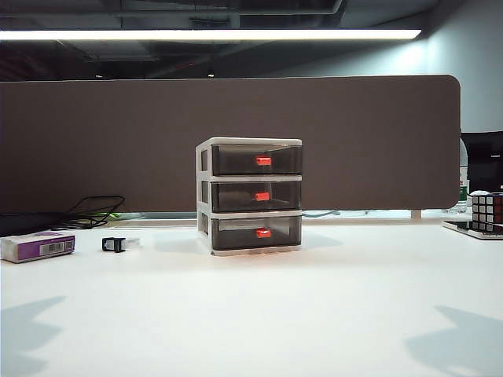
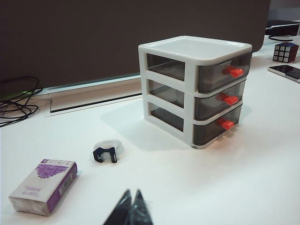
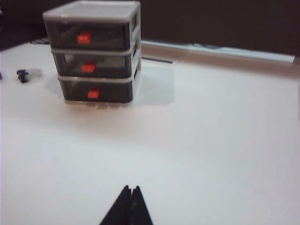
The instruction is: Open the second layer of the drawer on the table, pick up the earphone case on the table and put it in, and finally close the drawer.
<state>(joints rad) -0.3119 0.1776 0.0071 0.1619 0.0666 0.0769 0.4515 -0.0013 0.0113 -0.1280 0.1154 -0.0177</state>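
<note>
Black left gripper (image 2: 131, 206) and right gripper (image 3: 130, 206) hang pinched together, empty, low over the table (image 1: 314, 314); the drawer (image 1: 250, 196) stands at twelve o'clock, all tiers shut; the earphone case appears nowhere; judging it stowed could mislead.

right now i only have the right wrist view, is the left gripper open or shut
observer: shut, like your right gripper, which is over the front of the table. the left gripper hangs low over the table's front left.
operator: anything off to the right that i can't see
observer: a rubik's cube at the right edge in the exterior view.
operator: any sign of the earphone case
observer: none in any view. left of the drawer i see only a purple-and-white box and the small black-and-clear item.
</note>
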